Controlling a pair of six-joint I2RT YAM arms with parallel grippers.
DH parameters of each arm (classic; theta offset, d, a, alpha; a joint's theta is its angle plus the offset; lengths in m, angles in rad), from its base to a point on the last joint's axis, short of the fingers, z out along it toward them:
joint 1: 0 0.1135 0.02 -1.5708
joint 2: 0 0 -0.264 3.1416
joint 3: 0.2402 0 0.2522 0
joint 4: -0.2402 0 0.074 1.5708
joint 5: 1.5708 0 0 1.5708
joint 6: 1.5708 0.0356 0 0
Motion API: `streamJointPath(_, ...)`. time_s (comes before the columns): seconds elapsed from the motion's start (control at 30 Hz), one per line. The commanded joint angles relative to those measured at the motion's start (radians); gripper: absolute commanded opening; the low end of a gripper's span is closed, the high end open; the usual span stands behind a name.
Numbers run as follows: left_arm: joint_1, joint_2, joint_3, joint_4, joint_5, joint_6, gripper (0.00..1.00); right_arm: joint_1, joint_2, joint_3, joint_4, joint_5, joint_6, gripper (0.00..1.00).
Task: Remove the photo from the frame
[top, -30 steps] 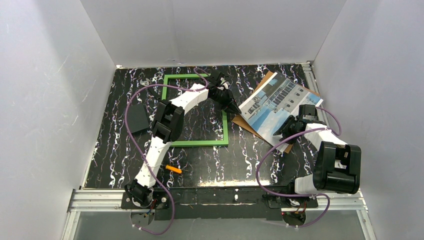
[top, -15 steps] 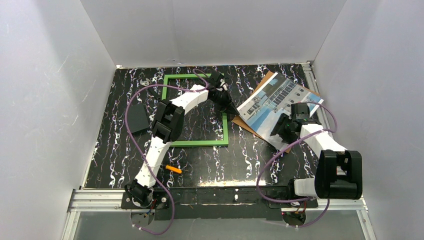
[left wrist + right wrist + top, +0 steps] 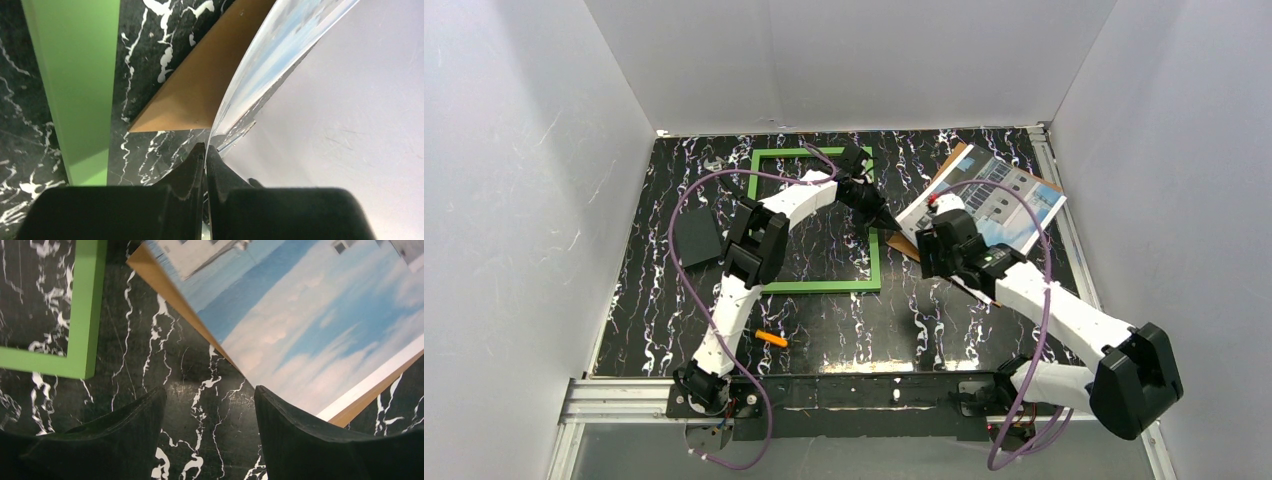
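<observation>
Fingers (image 3: 190,175) of the left gripper (image 3: 205,149) are pinched together on the photo's (image 3: 1014,200) lifted corner; the photo rests on the brown backing board (image 3: 195,95), wholly outside the green frame (image 3: 824,287), just right of it; right gripper (image 3: 210,405) gapes wide, holding nothing, above the table (image 3: 844,320).

The photo (image 3: 1014,205) atop the backing board (image 3: 190,95), just right of the frame (image 3: 819,286), all on the table (image 3: 844,330).
</observation>
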Motion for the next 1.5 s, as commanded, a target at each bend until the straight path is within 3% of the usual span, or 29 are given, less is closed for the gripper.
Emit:
streamJointPath(0.0, 0.012, -0.119, -0.019, -0.042, 0.024, -0.064, 0.0, 0.117, 0.055, 0.054, 0.026, 0.087, -0.118, 0.71)
streamJointPath(0.4, 0.012, -0.105, -0.004, -0.098, 0.055, -0.032, 0.0, 0.225, 0.366, 0.205, 0.018, 0.281, -0.153, 0.61)
streamJointPath(0.67, 0.019, -0.095, 0.005, -0.108, 0.069, -0.017, 0.0, 0.224, 0.409, 0.194, 0.032, 0.274, -0.21, 0.53)
streamJointPath(0.93, 0.019, -0.091, 0.006, -0.119, 0.072, -0.007, 0.0, 0.223, 0.44, 0.185, 0.039, 0.312, -0.226, 0.52)
streamJointPath(1.1, 0.021, -0.09, 0.007, -0.112, 0.08, -0.013, 0.0, 0.223, 0.433, 0.178, 0.052, 0.207, -0.244, 0.44)
streamJointPath(1.47, 0.025, -0.094, 0.002, -0.122, 0.079, -0.006, 0.0, 0.195, 0.474, 0.18, 0.04, 0.302, -0.255, 0.45)
